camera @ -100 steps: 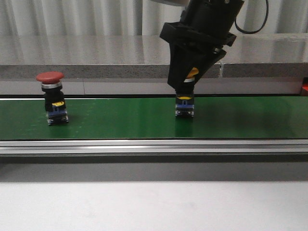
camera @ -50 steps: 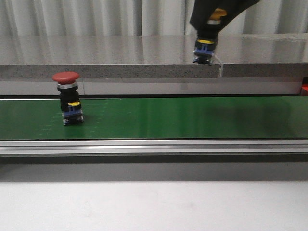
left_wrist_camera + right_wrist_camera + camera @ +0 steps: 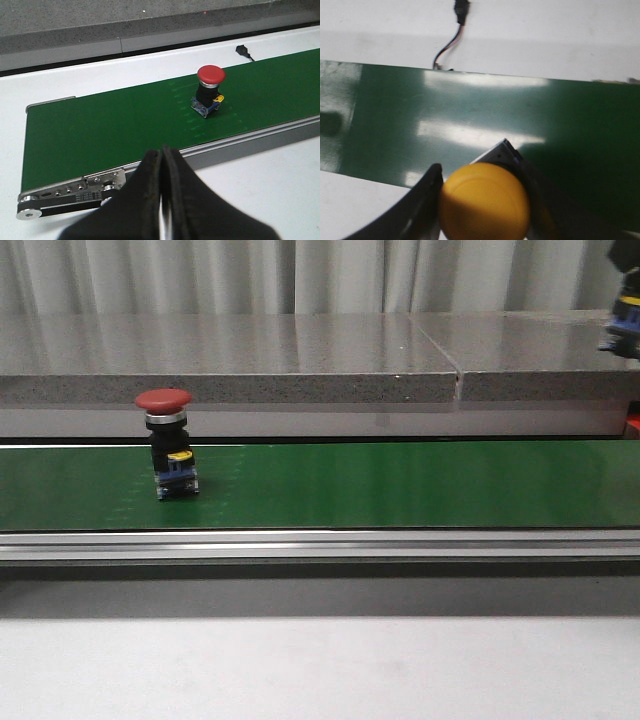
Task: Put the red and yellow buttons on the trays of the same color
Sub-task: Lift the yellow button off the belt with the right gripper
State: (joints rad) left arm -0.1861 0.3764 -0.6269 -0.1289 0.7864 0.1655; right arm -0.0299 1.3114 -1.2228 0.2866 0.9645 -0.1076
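The right claw (image 3: 482, 210) is gripping the yellow button (image 3: 484, 201) above the green belt (image 3: 470, 125), carrying it off for its matching tray. Ahead of the closed, empty left claw (image 3: 162, 165), the red button (image 3: 210, 92) is standing on the belt.

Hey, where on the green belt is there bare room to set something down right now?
The green belt is bare from the red button all the way to its right end, and also in the short stretch left of that button. The only occupied spot is the button itself. The right gripper holds the yellow button above the belt.
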